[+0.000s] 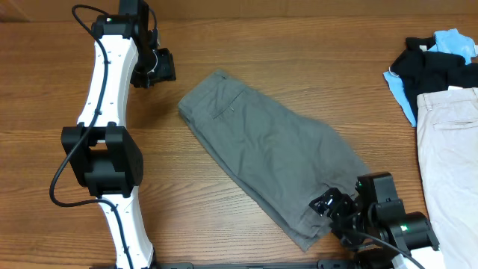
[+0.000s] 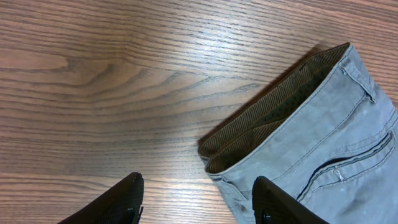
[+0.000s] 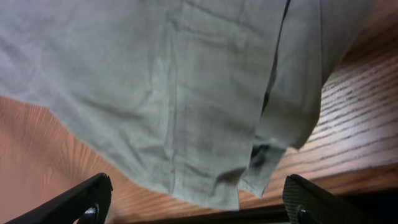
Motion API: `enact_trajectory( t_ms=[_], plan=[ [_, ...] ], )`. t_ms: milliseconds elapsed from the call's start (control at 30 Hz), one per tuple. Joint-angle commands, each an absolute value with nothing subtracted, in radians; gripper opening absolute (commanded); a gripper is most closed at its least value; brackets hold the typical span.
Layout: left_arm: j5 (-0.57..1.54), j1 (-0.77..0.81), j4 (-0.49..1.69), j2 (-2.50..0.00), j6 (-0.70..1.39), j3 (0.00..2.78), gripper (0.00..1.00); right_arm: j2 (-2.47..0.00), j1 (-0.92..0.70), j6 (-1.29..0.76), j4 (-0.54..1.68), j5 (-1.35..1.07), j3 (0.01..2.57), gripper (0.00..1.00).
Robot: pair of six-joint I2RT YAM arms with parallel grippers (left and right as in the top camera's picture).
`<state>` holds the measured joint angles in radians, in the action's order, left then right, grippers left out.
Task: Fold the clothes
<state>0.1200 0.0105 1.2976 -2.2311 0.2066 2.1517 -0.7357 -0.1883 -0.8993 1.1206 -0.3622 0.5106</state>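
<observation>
The grey trousers [image 1: 269,153] lie flat and doubled over on the wooden table, running diagonally from the waistband at upper left to the leg hems at lower right. My left gripper [image 1: 153,69] is open and empty just left of the waistband; the left wrist view shows the waistband opening [image 2: 273,121] and a back pocket [image 2: 354,165] ahead of its fingers [image 2: 199,202]. My right gripper [image 1: 332,209] is open at the hem end; in the right wrist view the leg hems [image 3: 205,124] lie between and beyond its fingers [image 3: 196,205], not gripped.
A pile of black and light-blue garments [image 1: 433,60] sits at the far right, with pale beige trousers [image 1: 452,164] below it. The table's front edge [image 3: 261,214] is close under the right gripper.
</observation>
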Motion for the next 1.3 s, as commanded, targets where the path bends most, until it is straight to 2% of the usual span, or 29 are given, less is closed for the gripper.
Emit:
enact_trajectory(
  t_ms=[0, 300, 533, 733, 1000, 1100, 1167, 1233, 1267],
  plan=[
    [0.131, 0.008, 1.296, -2.204, 0.206, 2.148, 0.60, -0.781, -0.217, -0.948, 1.081, -0.336, 0.512, 0.93],
    [0.131, 0.008, 1.295, -2.204, 0.206, 2.148, 0.61, -0.978, -0.453, -1.115, 1.072, -0.202, 0.567, 0.96],
    [0.131, 0.008, 1.295, -2.204, 0.206, 2.148, 0.60, -0.989, -0.673, -1.288, 1.045, -0.167, 0.567, 1.00],
    [0.131, 0.008, 1.301, -2.204, 0.206, 2.148, 0.60, -0.991, -0.722, -1.288, 0.935, -0.130, 0.564, 0.96],
    [0.131, 0.008, 1.301, -2.204, 0.206, 2.148, 0.60, -1.027, -0.722, -1.288, 0.928, -0.075, 0.561, 0.91],
    [0.131, 0.008, 1.301, -2.204, 0.206, 2.148, 0.60, -1.036, -0.722, -1.288, 0.928, -0.072, 0.561, 0.77],
    [0.131, 0.008, 1.301, -2.204, 0.206, 2.148, 0.60, -1.036, -0.722, -1.288, 0.929, -0.067, 0.561, 0.57],
    [0.131, 0.008, 1.301, -2.204, 0.206, 2.148, 0.60, -1.036, -0.722, -1.288, 0.937, -0.056, 0.562, 0.27],
    [0.131, 0.008, 1.301, -2.204, 0.206, 2.148, 0.60, -1.036, -0.722, -1.298, 0.948, -0.044, 0.564, 0.04]
  ],
)
